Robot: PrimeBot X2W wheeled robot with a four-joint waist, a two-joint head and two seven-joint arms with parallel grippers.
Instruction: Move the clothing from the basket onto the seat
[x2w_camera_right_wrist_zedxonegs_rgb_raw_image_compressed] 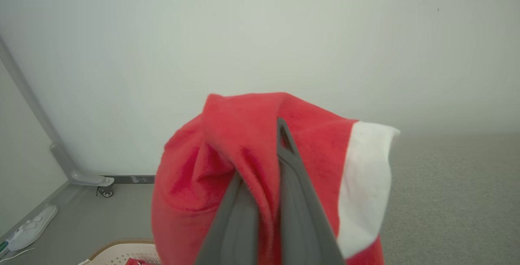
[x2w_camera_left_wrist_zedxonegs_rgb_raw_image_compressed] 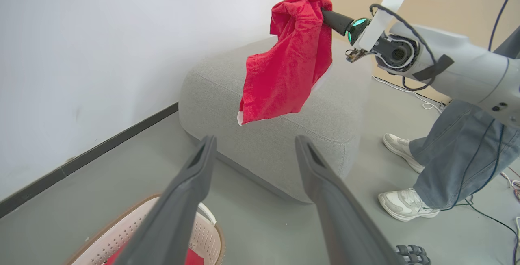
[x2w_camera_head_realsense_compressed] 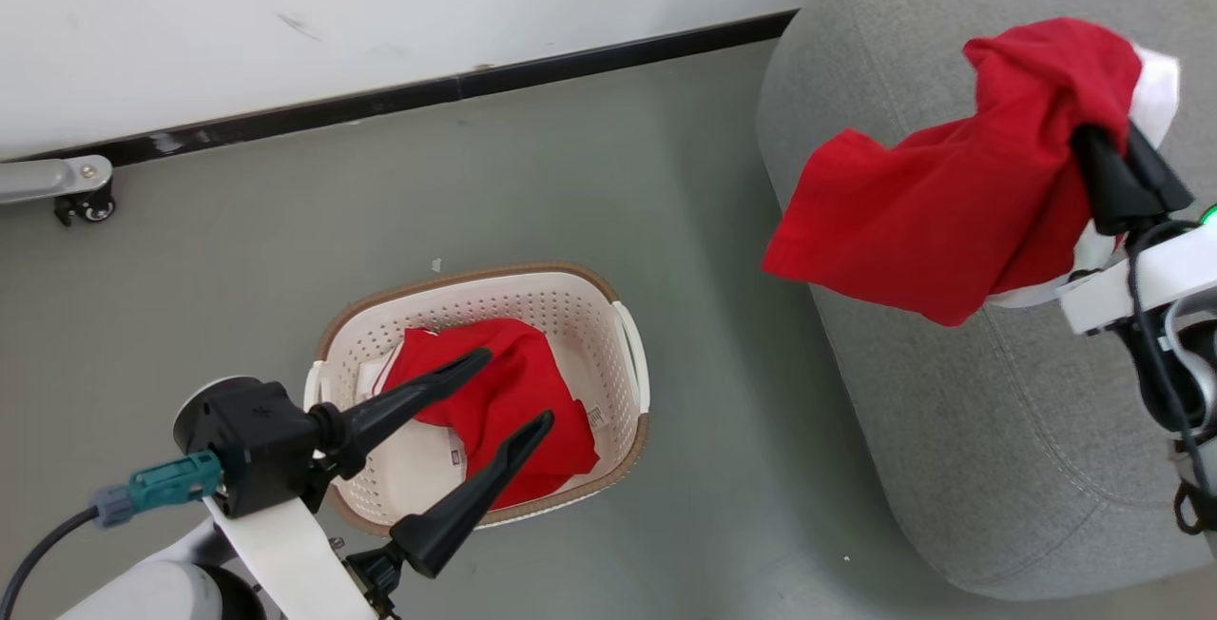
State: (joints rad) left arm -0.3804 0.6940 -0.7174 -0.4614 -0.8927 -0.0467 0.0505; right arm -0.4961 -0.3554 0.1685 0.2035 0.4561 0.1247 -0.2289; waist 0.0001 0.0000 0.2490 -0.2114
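Observation:
One red garment [x2w_camera_head_realsense_compressed: 941,202] with white trim hangs in the air over the grey seat [x2w_camera_head_realsense_compressed: 960,430], pinched by my right gripper [x2w_camera_head_realsense_compressed: 1108,149], which is shut on it. The same garment [x2w_camera_left_wrist_zedxonegs_rgb_raw_image_compressed: 290,61] [x2w_camera_right_wrist_zedxonegs_rgb_raw_image_compressed: 243,167] drapes over those fingers in both wrist views. A second red garment [x2w_camera_head_realsense_compressed: 509,392] lies crumpled in the cream basket [x2w_camera_head_realsense_compressed: 589,301] on the floor. My left gripper [x2w_camera_head_realsense_compressed: 518,387] hovers above the basket, open, with nothing between its fingers [x2w_camera_left_wrist_zedxonegs_rgb_raw_image_compressed: 191,192].
White wall with a black skirting strip [x2w_camera_head_realsense_compressed: 456,87] runs behind the basket. A wheeled metal leg [x2w_camera_head_realsense_compressed: 67,184] stands at far left. A person's legs and white shoes [x2w_camera_left_wrist_zedxonegs_rgb_raw_image_compressed: 406,204] stand beside the seat. Cables lie on the floor at right.

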